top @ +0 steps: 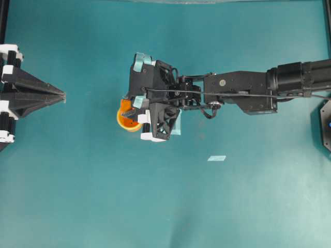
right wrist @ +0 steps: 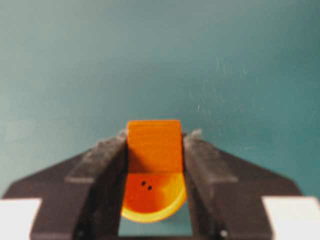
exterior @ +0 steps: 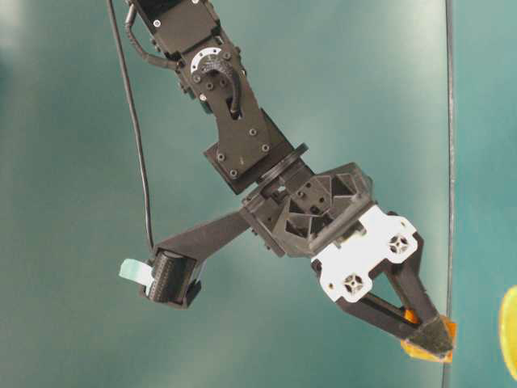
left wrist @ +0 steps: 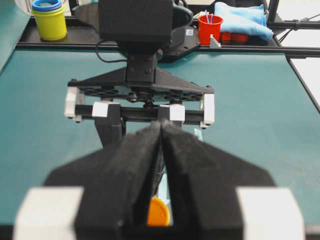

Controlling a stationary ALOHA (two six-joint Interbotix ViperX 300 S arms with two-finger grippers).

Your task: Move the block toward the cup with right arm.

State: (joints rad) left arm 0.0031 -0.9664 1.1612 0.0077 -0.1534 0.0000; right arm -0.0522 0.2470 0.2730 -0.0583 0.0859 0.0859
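Observation:
The right arm [top: 243, 90] reaches across the table's middle, and its gripper [right wrist: 153, 140] is shut on the block [right wrist: 153, 145], a small orange cube pinched between the black fingers. Under the block sits the cup [right wrist: 150, 197], its yellow rim and orange inside showing between the jaws. From overhead the block [top: 125, 105] lies at the far edge of the cup [top: 128, 123], both partly hidden by the right gripper [top: 129, 109]. At table level the block [exterior: 408, 347] peeks out round the fingertips and the cup [exterior: 510, 331] is cut off at the right edge. The left gripper [top: 63, 96] rests shut at the left edge.
A pale blue tape piece [top: 216, 158] lies on the teal table right of the cup. Beyond the table's far rail stand a yellow cup stack [left wrist: 49, 20], a red cup [left wrist: 209, 27] and a blue cloth [left wrist: 242, 17]. A black base [top: 325, 124] sits at the right edge.

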